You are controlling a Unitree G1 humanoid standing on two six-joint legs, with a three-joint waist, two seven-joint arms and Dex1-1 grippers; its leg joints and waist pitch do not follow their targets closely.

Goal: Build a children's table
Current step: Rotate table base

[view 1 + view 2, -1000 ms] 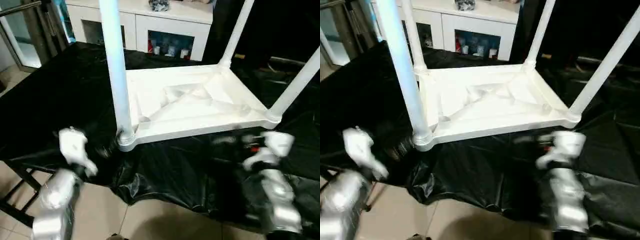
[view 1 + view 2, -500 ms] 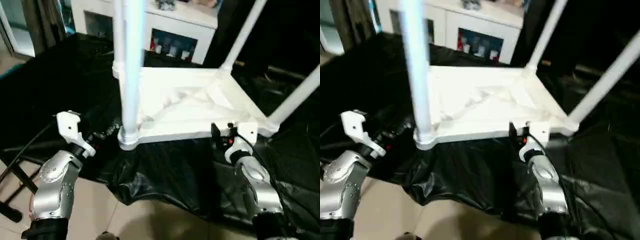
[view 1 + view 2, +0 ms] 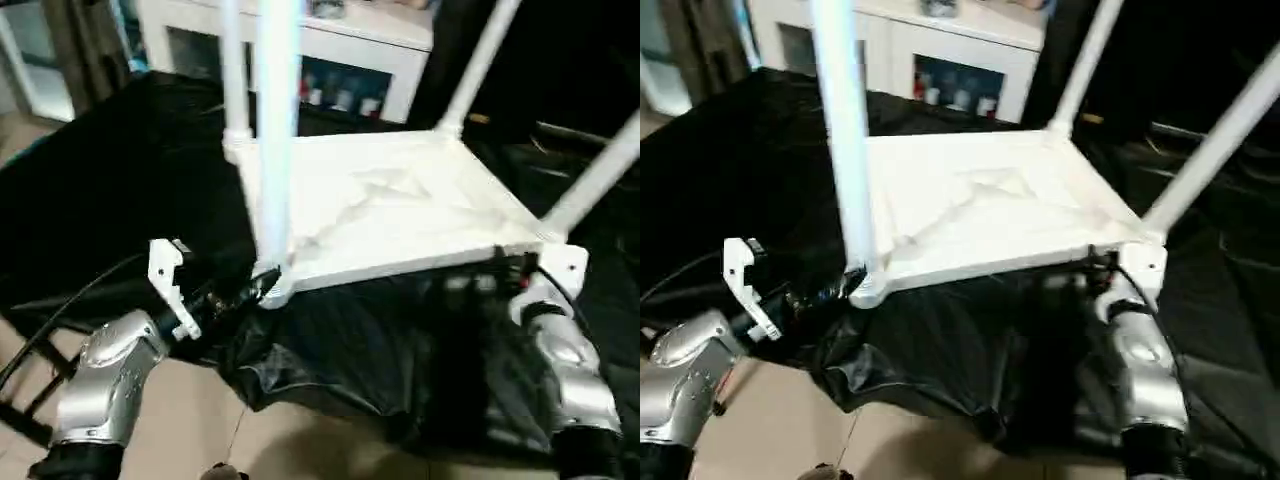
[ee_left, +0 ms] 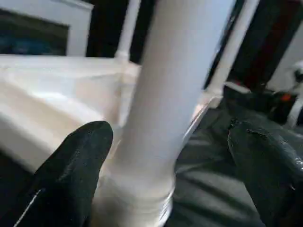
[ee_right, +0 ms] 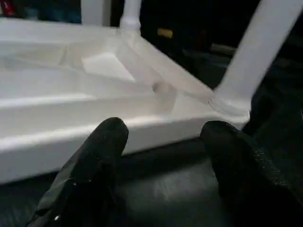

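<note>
The white tabletop point(image 3: 400, 210) lies upside down on a black sheet, with all four white legs standing up from its corner sockets. The near-left leg point(image 3: 277, 130) rises right in front of me. My left gripper point(image 3: 255, 286) is open at that leg's base; in the left wrist view its two black fingers point(image 4: 78, 165) stand wide apart on either side of the leg point(image 4: 175, 94) without touching it. My right gripper point(image 3: 498, 274) is open just in front of the tabletop's near edge point(image 5: 94, 127), beside the near-right leg point(image 5: 251, 56).
The black sheet point(image 3: 120, 180) drapes over the work surface's front edge, with tiled floor point(image 3: 300, 440) below. A white glass-fronted cabinet point(image 3: 340, 60) stands behind. A dark frame point(image 3: 30, 400) shows at the lower left, and a black cable point(image 3: 70, 310) trails from my left arm.
My left gripper has moved in to straddle the near-left leg's base. My right gripper has shifted right along the near edge toward the near-right corner. The head camera has also moved.
</note>
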